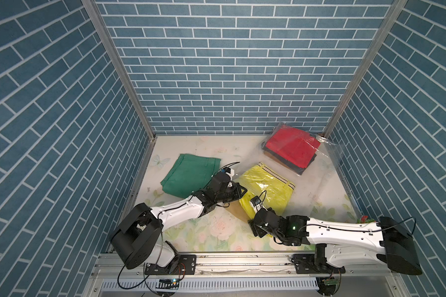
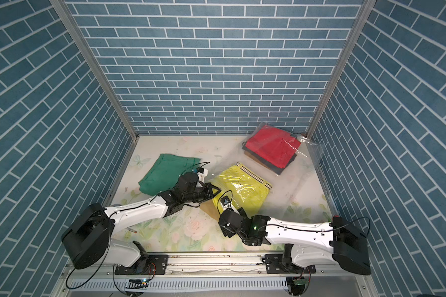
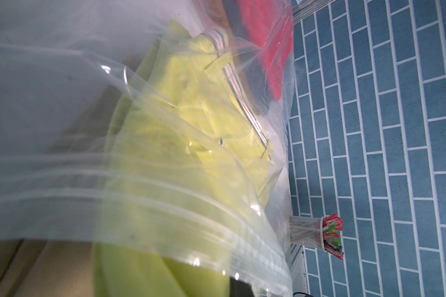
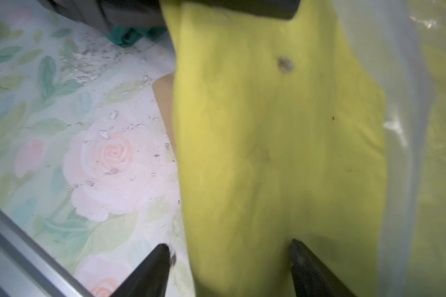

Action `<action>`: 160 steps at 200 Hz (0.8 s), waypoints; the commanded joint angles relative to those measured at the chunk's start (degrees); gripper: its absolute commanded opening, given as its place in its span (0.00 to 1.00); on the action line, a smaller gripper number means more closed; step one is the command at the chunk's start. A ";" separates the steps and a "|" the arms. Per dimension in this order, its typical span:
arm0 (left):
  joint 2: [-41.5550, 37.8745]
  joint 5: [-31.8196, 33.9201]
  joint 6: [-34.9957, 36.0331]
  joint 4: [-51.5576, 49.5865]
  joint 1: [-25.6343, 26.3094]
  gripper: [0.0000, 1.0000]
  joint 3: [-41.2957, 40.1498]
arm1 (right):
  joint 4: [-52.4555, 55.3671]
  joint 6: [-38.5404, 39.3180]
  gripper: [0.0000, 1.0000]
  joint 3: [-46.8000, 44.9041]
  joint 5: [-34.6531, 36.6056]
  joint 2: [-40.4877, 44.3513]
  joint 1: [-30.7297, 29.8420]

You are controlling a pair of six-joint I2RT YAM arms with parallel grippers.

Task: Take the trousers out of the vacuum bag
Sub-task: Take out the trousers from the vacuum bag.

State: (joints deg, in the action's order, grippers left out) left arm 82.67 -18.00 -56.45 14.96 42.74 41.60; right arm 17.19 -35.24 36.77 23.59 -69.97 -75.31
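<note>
Trousers in yellow (image 4: pixel 281 154) lie right in front of the right tool (image 4: pixel 229 259), whose jaws stand wide, one finger (image 4: pixel 150 270) over the floral surface (image 4: pixel 62 154), the other on the cloth's near end. From there the garment runs away to the far side, its striped waistband deep inside the vacuum bag (image 1: pixel 327 164). At its left, the left tool (image 1: pixel 238 191) is pinched shut, apparently on the bag's zip edge (image 3: pixel 139 192). Beyond, the red trousers (image 1: pixel 291 149) sit bagged; the green trousers (image 1: pixel 188 174) lie out at left.
</note>
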 commanded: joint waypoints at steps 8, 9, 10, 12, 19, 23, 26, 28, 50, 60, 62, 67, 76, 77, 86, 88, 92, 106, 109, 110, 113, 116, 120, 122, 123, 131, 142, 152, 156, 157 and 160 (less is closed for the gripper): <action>0.90 1.42 -0.50 7.51 -1.51 0.00 2.87 | 4.29 -7.96 0.78 -0.39 7.39 -4.64 -0.54; 0.95 1.40 -0.51 7.57 -1.56 0.00 2.87 | 4.40 -8.16 0.78 -0.43 7.54 -4.82 -0.54; 1.02 1.35 -0.55 7.64 -1.58 0.00 2.87 | 4.50 -8.34 0.78 -0.45 7.71 -4.95 -0.54; 1.13 1.22 -0.52 7.94 -1.60 0.00 2.87 | 4.69 -8.65 0.78 -0.49 8.14 -5.27 -0.54; 1.47 1.04 -0.58 8.78 -1.78 0.00 2.87 | 5.07 -9.62 0.78 -0.85 9.22 -6.38 -0.55; 1.61 0.93 -0.56 9.13 -1.86 0.00 2.87 | 5.32 -10.14 0.78 -1.02 10.02 -7.04 -0.54; 1.93 0.83 -0.51 9.39 -1.91 0.00 2.91 | 5.64 -10.74 0.78 -1.04 10.75 -7.62 -0.57; 1.96 0.81 -0.58 9.63 -1.90 0.00 2.94 | 5.88 -11.03 0.78 -0.99 11.16 -7.89 -0.55; 3.53 0.17 -0.90 12.71 -2.22 0.00 3.08 | 10.00 -14.73 0.74 0.80 17.42 -13.26 -0.52; 4.28 -0.13 -1.08 13.74 -2.22 0.00 3.30 | 12.51 -16.91 0.71 2.01 20.39 -15.78 -0.42; 4.34 -0.22 -1.11 13.92 -2.29 0.00 3.37 | 12.98 -17.30 0.70 2.25 20.84 -16.28 -0.31; 4.63 -0.35 -1.19 14.37 -2.31 0.00 3.54 | 14.01 -18.23 0.67 2.88 21.92 -17.35 -0.28; 5.07 -0.67 -1.17 14.73 -2.28 0.00 4.01 | 15.07 -19.14 0.61 3.74 23.31 -18.62 -0.10; 5.10 -0.74 -1.19 14.70 -2.30 0.00 4.05 | 15.11 -19.19 0.61 3.83 23.45 -18.71 -0.15; 5.19 -1.14 -1.21 14.58 -2.34 0.00 4.65 | 15.26 -19.28 0.54 4.50 24.35 -19.26 -0.06; 5.21 -1.20 -1.14 14.53 -2.32 0.00 4.76 | 15.25 -19.23 0.53 4.70 24.47 -19.31 -0.03; 5.17 -1.40 -1.06 14.38 -2.31 0.00 5.02 | 15.24 -19.01 0.50 4.98 24.79 -19.24 -0.03; 4.64 -1.75 -0.69 13.03 -2.33 0.00 5.82 | 15.83 -17.85 0.41 6.50 25.74 -18.13 0.02; 4.39 -1.71 -0.45 12.72 -2.31 0.00 5.93 | 15.83 -17.41 0.40 6.77 25.86 -17.68 -0.04; 4.36 -1.70 -0.35 12.55 -2.31 0.00 5.94 | 15.84 -17.28 0.39 6.84 25.96 -17.49 -0.07; 3.99 -1.69 -0.19 12.11 -2.36 0.00 6.02 | 15.93 -16.90 0.38 7.04 26.06 -16.90 -0.02; 3.80 -1.55 -0.04 11.67 -2.35 0.00 6.11 | 15.91 -16.44 0.36 7.22 26.06 -16.29 -0.03; 3.40 -1.40 0.30 11.07 -2.40 0.00 6.20 | 15.87 -15.81 0.34 7.42 26.18 -15.35 -0.03; 3.25 -1.31 0.49 10.75 -2.40 0.00 6.25 | 15.86 -15.40 0.33 7.45 26.16 -14.90 0.03; 3.18 -1.28 0.56 10.64 -2.40 0.00 6.27 | 15.86 -15.21 0.32 7.53 26.16 -14.65 0.01; 2.43 -1.25 1.26 9.52 -2.51 0.00 6.42 | 15.92 -13.64 0.28 7.90 26.06 -12.59 -0.06; 1.52 -1.65 2.49 8.23 -2.77 0.00 6.56 | 16.65 -12.03 0.21 8.41 26.09 -9.48 -0.03; 0.65 -2.12 3.55 7.61 -3.06 0.00 6.61 | 17.66 -10.47 0.15 9.00 26.40 -6.70 -0.02; 0.21 -2.20 3.99 7.36 -3.10 0.00 6.60 | 18.40 -10.17 0.13 9.31 26.77 -5.70 -0.03; 0.12 -2.21 4.11 7.36 -3.10 0.00 6.62 | 18.62 -10.06 0.12 9.38 26.94 -5.70 -0.07; -0.14 -2.17 4.40 7.32 -3.15 0.00 6.64 | 19.15 -9.96 0.11 9.59 27.29 -4.85 -0.02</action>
State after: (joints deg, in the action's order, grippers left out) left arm 86.56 -20.69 -56.12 19.99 41.01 45.36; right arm 30.96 -47.79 43.57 47.22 -81.19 -75.57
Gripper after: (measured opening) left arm 0.124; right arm 0.164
